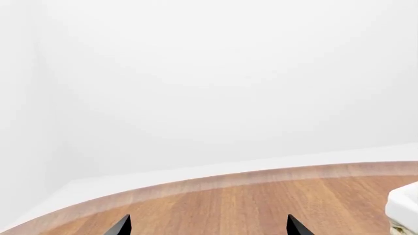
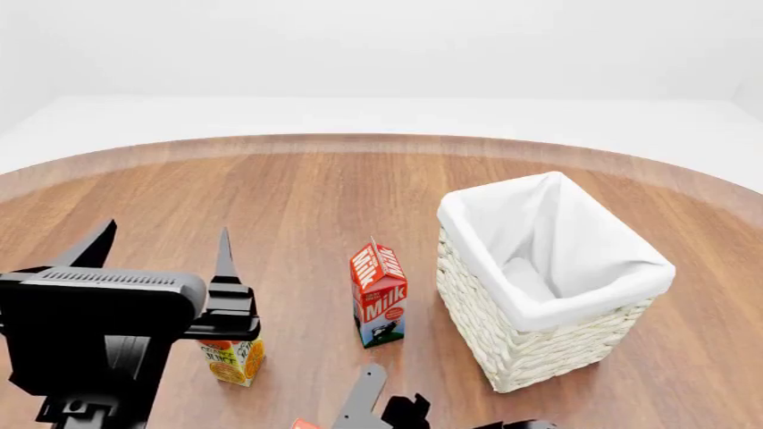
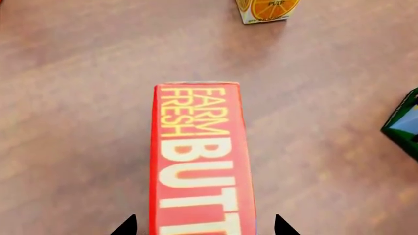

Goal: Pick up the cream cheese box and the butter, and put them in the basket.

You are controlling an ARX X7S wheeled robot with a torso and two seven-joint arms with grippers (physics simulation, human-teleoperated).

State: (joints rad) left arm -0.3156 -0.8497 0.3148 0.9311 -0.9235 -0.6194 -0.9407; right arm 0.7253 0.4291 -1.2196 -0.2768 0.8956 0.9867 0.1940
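The red-orange rectangular butter box (image 3: 199,161) with yellow "FARM FRESH BUTTER" lettering lies flat on the brown wooden surface (image 2: 298,206), directly under my right end effector (image 3: 203,226), whose two dark fingertips stand spread to either side of it, gripping nothing. An orange juice carton (image 3: 265,10) stands beyond. The white woven wicker basket (image 2: 542,340) with its cloth liner sits right of the red-and-white milk carton (image 2: 379,293). My left end effector (image 1: 207,226) hovers open, holding nothing.

Wooden table (image 2: 298,197): basket (image 2: 542,335), cartons, butter (image 3: 199,161).
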